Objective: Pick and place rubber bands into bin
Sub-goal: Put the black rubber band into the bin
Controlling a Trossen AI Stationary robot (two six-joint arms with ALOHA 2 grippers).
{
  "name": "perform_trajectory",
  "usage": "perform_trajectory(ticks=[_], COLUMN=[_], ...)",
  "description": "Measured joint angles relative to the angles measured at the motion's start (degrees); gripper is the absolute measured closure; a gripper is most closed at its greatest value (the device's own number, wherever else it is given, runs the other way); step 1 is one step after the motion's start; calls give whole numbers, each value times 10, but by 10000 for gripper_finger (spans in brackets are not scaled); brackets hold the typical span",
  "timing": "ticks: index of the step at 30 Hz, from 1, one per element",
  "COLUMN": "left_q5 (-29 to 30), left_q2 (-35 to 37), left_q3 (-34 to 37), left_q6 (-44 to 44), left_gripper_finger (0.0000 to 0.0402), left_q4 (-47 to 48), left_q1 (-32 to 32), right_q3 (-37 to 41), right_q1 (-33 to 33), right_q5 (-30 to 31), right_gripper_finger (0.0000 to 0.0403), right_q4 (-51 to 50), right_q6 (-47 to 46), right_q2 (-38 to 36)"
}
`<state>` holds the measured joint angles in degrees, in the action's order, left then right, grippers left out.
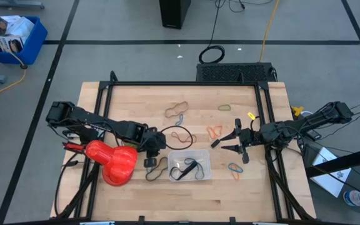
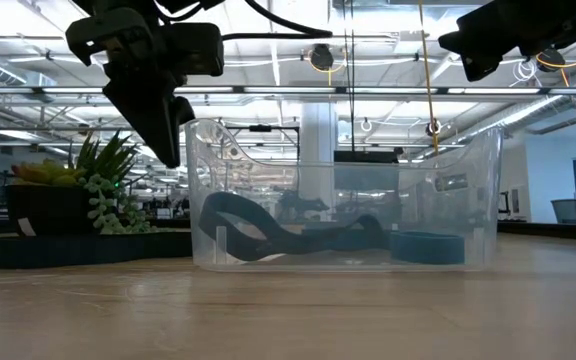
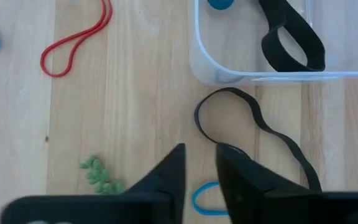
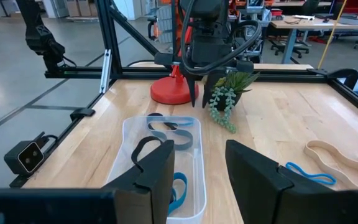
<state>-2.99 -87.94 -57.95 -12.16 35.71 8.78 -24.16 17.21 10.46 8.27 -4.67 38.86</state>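
Note:
The clear bin (image 1: 206,164) stands at the table's middle front and holds black bands (image 3: 291,43) and a blue one (image 4: 178,186). Loose rubber bands lie on the wood: tan (image 1: 177,110), orange (image 1: 214,131), green (image 1: 224,107), blue and orange (image 1: 235,167), red (image 3: 73,43). A black band (image 3: 229,102) lies just outside the bin's left wall. My left gripper (image 3: 199,152) hangs above this black band, clear of the table (image 2: 173,155), its fingers a narrow gap apart and empty. My right gripper (image 1: 228,147) is open and empty, right of the bin (image 4: 199,155).
A red stand (image 1: 114,162) with a green artificial plant (image 4: 229,93) sits left of the bin, under my left arm. A small blue band (image 3: 204,199) lies below my left gripper. A black frame (image 1: 186,83) borders the table's far and side edges.

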Motion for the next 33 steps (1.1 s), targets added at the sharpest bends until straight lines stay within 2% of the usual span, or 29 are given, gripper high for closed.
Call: perform_trajectory(ticks=[5, 11, 20, 33], left_q5=[-13, -13, -5, 1], left_q2=[0, 0, -35, -136], left_q3=[0, 0, 0, 0], left_q6=[-11, -46, -75, -89], left_gripper_finger=[223, 180, 174, 174], left_q4=[0, 0, -27, -54], left_q1=[0, 0, 5, 16], right_q3=[0, 0, 0, 0], right_q1=[0, 0, 0, 0], right_q5=[0, 0, 0, 0], right_gripper_finger=[261, 261, 261, 261], right_q4=[-7, -11, -17, -28], right_q6=[0, 0, 0, -2], right_q2=[0, 0, 0, 0])
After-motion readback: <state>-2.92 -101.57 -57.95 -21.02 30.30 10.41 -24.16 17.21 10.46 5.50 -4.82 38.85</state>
